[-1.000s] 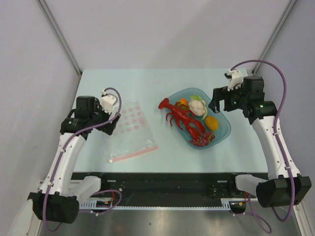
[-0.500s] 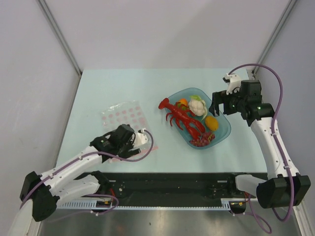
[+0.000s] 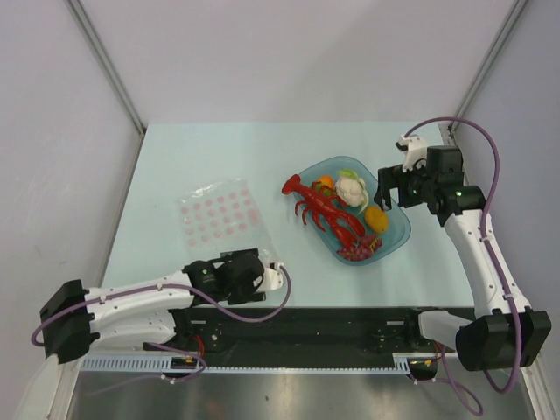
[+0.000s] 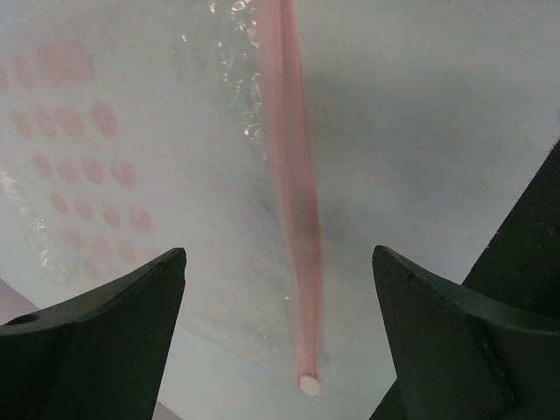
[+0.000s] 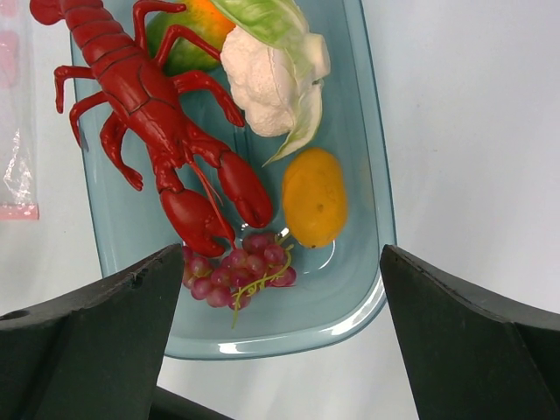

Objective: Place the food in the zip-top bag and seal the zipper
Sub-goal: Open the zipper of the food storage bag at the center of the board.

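Released, the left pincer (image 4: 278,262) straddles the zipper (image 4: 293,192) of the zip-top bag (image 4: 114,166) lying flat on the bench (image 4: 437,105), apparently to pinch its mouth, while the right pincer (image 5: 282,254), also released, hovers above the right side of the bowl.

Left gripper (image 4: 278,254) low, right gripper (image 5: 282,249) raised, both jaws spread wide.

Left hand (image 4: 278,255) swung back and down — now low over the zipper (image 4: 289,157), at its slider end.
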`<state>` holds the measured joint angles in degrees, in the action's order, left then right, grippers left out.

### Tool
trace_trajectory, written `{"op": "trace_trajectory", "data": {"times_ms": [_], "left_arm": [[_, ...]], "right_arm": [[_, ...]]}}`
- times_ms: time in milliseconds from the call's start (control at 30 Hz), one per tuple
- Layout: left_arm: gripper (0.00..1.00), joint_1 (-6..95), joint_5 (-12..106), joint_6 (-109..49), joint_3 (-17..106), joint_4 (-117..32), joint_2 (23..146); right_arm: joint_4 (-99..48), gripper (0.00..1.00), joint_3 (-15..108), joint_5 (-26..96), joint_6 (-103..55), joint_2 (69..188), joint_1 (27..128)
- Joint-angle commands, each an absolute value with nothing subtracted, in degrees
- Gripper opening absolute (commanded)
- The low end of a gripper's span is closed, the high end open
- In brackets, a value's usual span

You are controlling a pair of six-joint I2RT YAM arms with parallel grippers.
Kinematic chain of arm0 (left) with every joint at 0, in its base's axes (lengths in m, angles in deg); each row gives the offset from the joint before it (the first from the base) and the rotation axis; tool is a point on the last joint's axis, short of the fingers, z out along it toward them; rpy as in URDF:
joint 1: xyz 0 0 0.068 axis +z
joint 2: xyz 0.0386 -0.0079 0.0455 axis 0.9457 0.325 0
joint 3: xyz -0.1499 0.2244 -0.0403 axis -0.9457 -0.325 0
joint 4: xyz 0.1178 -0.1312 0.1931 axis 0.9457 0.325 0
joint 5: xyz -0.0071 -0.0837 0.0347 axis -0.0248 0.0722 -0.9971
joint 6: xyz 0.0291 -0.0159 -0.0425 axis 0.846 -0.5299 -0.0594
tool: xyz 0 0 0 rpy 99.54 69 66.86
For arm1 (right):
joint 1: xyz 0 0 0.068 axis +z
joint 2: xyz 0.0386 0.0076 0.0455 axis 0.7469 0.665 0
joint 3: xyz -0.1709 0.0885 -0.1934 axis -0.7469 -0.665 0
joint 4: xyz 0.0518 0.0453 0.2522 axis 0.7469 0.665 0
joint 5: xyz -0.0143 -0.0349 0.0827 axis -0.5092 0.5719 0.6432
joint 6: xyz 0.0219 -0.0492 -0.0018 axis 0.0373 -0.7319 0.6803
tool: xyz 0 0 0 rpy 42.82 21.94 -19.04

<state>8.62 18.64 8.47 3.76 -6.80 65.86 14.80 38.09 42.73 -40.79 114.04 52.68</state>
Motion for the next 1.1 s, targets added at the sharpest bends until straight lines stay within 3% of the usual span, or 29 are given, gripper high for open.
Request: {"op": "trace_trajectory", "data": {"times_ms": [0, 167, 400, 567, 700, 800, 867, 900, 967, 1067], "left_arm": [[0.91, 7.5, 15.6, 5.5, 2.1, -9.6, 68.6], [0.86, 7.4, 10.3, 5.2, -0.2, -14.0, 72.8], [0.68, 7.4, 6.1, 5.2, -0.4, -16.0, 73.2], [0.61, 7.5, 6.4, 5.7, -0.4, -15.8, 73.0], [0.38, 7.5, 5.3, 5.2, -0.4, -16.4, 75.4], [0.37, 7.7, 4.3, 5.0, -0.1, -17.0, 75.8], [0.28, 7.8, 4.4, 5.3, 0.4, -17.3, 76.0], [0.14, 8.0, 4.4, 5.2, 0.7, -17.4, 76.2], [0.0, 9.7, 5.5, 4.5, 2.2, -16.9, 76.8], [0.0, 13.6, 9.3, 3.8, 5.4, -14.8, 78.2]], "right_arm": [[14.7, 1.0, 38.5, 41.4, -42.0, 112.1, 52.5], [16.1, 1.0, 39.0, 41.2, -42.4, 111.9, 52.5], [16.8, 1.0, 39.5, 40.8, -42.7, 111.7, 52.5], [16.7, 1.0, 39.4, 40.9, -42.7, 111.9, 52.6], [16.4, 1.0, 39.4, 41.1, -42.7, 111.9, 52.6], [16.1, 1.0, 39.4, 40.9, -42.0, 111.9, 52.6], [15.9, 1.0, 39.2, 41.6, -41.4, 111.7, 52.5], [15.8, 1.0, 39.1, 41.8, -41.1, 111.5, 52.6], [15.2, 1.0, 38.9, 41.9, -40.4, 111.4, 52.5], [14.6, 1.0, 39.1, 42.1, -39.3, 111.3, 52.6]]}}
